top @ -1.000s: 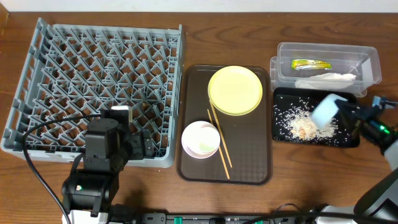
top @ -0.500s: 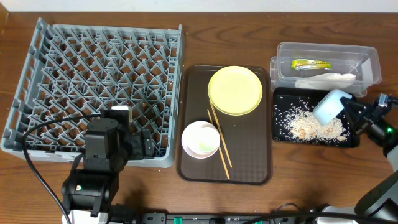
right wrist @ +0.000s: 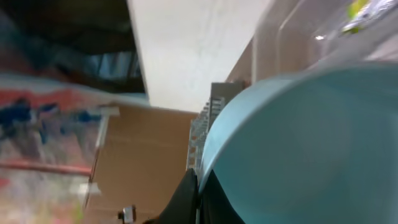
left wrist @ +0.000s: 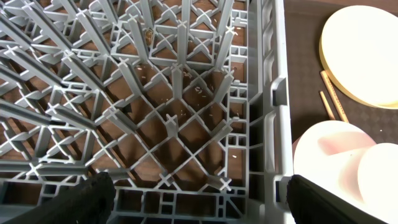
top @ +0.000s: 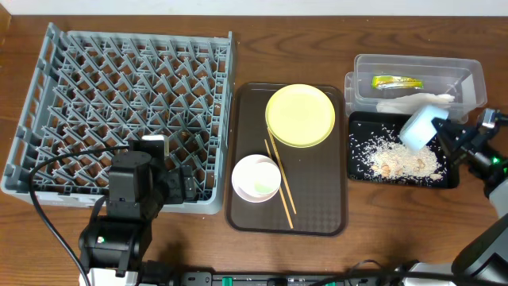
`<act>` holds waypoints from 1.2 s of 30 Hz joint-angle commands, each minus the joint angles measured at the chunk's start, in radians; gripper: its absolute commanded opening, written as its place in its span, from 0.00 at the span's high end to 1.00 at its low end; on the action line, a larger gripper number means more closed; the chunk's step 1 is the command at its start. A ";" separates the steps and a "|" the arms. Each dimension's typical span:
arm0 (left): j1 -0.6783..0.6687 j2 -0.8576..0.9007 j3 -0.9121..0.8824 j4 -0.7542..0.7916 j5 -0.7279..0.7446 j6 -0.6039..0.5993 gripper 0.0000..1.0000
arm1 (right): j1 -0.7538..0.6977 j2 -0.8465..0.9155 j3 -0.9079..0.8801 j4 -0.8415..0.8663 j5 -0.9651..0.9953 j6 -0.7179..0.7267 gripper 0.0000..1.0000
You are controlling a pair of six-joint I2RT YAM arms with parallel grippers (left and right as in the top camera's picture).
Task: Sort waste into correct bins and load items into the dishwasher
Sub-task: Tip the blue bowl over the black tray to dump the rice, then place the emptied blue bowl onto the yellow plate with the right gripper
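My right gripper (top: 441, 133) is shut on the rim of the light blue bowl (top: 418, 126), held tilted above the far edge of the black tray (top: 359, 121), where beige crumbs (top: 401, 162) lie in a heap. In the right wrist view the bowl (right wrist: 311, 149) fills the lower right of the frame with the jaws (right wrist: 198, 196) pinching its edge. The clear tub (top: 473, 79) behind holds the green-yellow wrapper (top: 397, 81) and white tissue (top: 417, 99). My left gripper (left wrist: 199, 196) is open over the near right corner of the grey rack (top: 119, 103).
A brown serving tray (top: 317, 214) in the middle carries the yellow plate (top: 300, 116), a white bowl (top: 255, 177) and two chopsticks (top: 280, 184). The plate (left wrist: 364, 53) and white bowl (left wrist: 336, 155) also show in the left wrist view.
My right gripper has lifted the blue bowl up and back from over the crumbs toward the clear tub. The left arm has not moved.
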 commanded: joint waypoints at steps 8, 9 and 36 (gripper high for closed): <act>-0.006 0.000 0.026 0.001 -0.005 -0.013 0.09 | 0.111 -0.016 0.003 -0.164 0.130 0.061 0.99; -0.006 0.000 0.026 0.001 -0.005 -0.013 0.09 | 0.134 -0.016 0.004 -0.164 0.137 0.061 0.99; -0.006 0.000 0.026 0.000 -0.005 -0.013 0.09 | 0.887 -0.319 0.248 -0.298 0.982 -0.091 0.99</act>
